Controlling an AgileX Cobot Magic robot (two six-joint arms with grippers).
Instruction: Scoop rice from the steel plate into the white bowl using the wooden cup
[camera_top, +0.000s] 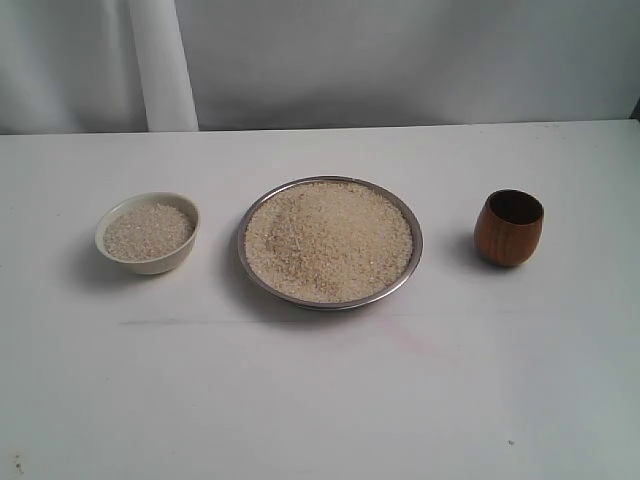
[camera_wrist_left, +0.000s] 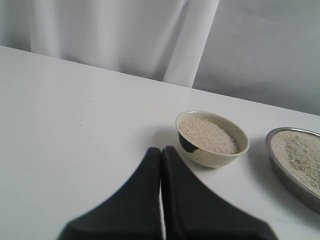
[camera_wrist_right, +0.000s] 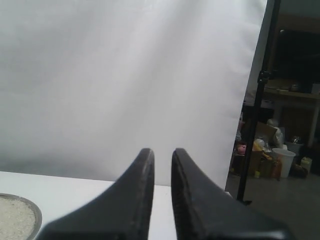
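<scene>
Nothing's being held right now: the left gripper (camera_wrist_left: 161, 150) is pinched shut near the white bowl (camera_top: 150, 266), and the right gripper (camera_wrist_right: 163, 152) is barely parted and empty. The wooden cup (camera_top: 509, 228) is sitting upright on the table (camera_top: 320, 400), well right of the steel plate (camera_top: 330, 304) heaped with rice (camera_top: 328, 241). It's probably light, rigid and a bit slick, so it's likely best gripped across the rim.

We see soft, bright light on the white desk (camera_top: 320, 400). Pale shadows lie beside the white bowl (camera_top: 150, 264), the steel plate (camera_top: 330, 304) and the wooden cup (camera_top: 508, 228), on the side toward the desk's left edge. The plate's rim shines a little. Up close, the left gripper (camera_wrist_left: 161, 150) and the right gripper (camera_wrist_right: 162, 152) look dark and fuzzy.
</scene>
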